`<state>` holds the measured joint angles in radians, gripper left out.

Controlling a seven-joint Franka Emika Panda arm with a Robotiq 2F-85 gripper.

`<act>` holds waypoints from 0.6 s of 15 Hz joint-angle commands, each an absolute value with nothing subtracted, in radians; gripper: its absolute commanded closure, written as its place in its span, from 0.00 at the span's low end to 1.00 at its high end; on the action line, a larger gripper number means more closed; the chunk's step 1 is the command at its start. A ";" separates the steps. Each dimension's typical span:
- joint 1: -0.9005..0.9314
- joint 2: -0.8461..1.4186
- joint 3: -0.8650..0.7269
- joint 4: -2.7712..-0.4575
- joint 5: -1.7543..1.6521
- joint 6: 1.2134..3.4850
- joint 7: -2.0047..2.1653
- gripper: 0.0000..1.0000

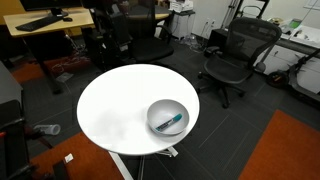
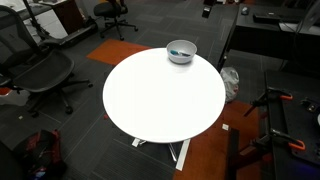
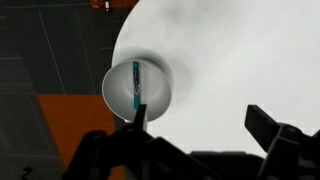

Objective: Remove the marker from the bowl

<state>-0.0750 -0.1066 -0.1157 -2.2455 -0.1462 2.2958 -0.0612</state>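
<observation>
The marker [image 1: 170, 122] lies inside the bowl [image 1: 163, 107], which sits on the table [image 1: 115, 110] close to its edge.

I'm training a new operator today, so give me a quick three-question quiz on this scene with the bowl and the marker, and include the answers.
1. True or false: the marker lies inside the bowl.
2. Pick one. In the wrist view, the gripper is: A) shut on the marker, B) open and holding nothing, C) out of view.
3. Fill in the blank: the bowl stands near the ___ of the round white table, not at its centre.

Key: 1 true. 2 B. 3 edge.
</observation>
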 commanded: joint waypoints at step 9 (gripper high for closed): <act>-0.179 0.273 -0.145 -2.015 0.013 2.473 -0.276 0.00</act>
